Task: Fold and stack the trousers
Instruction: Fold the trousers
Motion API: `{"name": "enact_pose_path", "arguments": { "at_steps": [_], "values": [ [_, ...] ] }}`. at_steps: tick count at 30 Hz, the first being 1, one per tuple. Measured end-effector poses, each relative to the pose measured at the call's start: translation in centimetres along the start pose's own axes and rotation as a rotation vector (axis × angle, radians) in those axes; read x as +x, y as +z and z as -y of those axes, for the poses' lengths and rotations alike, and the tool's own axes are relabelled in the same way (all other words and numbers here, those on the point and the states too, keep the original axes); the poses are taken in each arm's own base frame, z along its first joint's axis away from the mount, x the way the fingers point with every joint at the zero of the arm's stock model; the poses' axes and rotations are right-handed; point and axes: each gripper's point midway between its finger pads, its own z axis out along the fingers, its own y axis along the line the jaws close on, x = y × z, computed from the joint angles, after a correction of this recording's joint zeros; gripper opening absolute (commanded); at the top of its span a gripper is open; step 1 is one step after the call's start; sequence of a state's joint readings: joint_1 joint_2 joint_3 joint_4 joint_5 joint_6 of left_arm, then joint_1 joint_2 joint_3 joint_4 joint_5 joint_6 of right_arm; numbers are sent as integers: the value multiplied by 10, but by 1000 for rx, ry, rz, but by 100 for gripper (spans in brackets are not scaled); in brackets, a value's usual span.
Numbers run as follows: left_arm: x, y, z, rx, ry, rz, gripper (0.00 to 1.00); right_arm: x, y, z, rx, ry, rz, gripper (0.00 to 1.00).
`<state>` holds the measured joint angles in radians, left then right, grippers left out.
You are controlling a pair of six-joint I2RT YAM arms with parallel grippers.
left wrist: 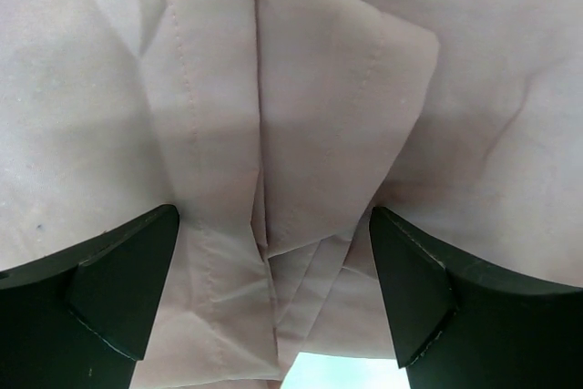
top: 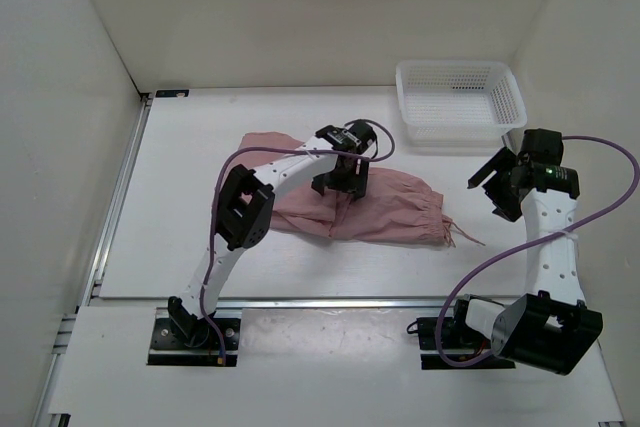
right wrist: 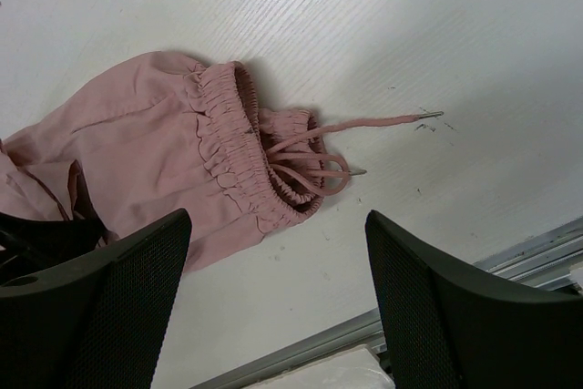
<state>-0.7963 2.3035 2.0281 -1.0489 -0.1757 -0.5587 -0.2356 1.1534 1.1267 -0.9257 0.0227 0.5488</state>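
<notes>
The dusty-pink trousers (top: 385, 209) lie folded in the middle of the white table, waistband and drawstrings at the right end. My left gripper (top: 338, 185) is open, low over the folded layers. In the left wrist view its fingers (left wrist: 123, 284) stand apart on either side of the pleated pink cloth (left wrist: 291, 134), holding nothing. My right gripper (top: 497, 179) is open and empty, raised to the right of the trousers. The right wrist view shows the gathered waistband (right wrist: 241, 148) and loose drawstrings (right wrist: 360, 125) on the table, beyond my open right gripper (right wrist: 278, 293).
A white plastic mesh basket (top: 458, 102) stands at the back right. White walls enclose the table on the left, back and right. A metal rail (top: 330, 301) runs along the near edge, also in the right wrist view (right wrist: 364, 334).
</notes>
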Motion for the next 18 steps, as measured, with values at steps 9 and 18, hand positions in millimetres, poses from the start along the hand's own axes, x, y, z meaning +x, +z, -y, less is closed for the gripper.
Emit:
{"name": "enact_pose_path", "arguments": {
  "at_steps": [9, 18],
  "values": [
    [-7, 6, 3, -20, -8, 18, 83, 2, -2, 1, 4, 0, -7, 83],
    [-2, 11, -10, -93, -9, 9, 35, 6, -1, 4, 9, 0, -14, 83]
  ]
}}
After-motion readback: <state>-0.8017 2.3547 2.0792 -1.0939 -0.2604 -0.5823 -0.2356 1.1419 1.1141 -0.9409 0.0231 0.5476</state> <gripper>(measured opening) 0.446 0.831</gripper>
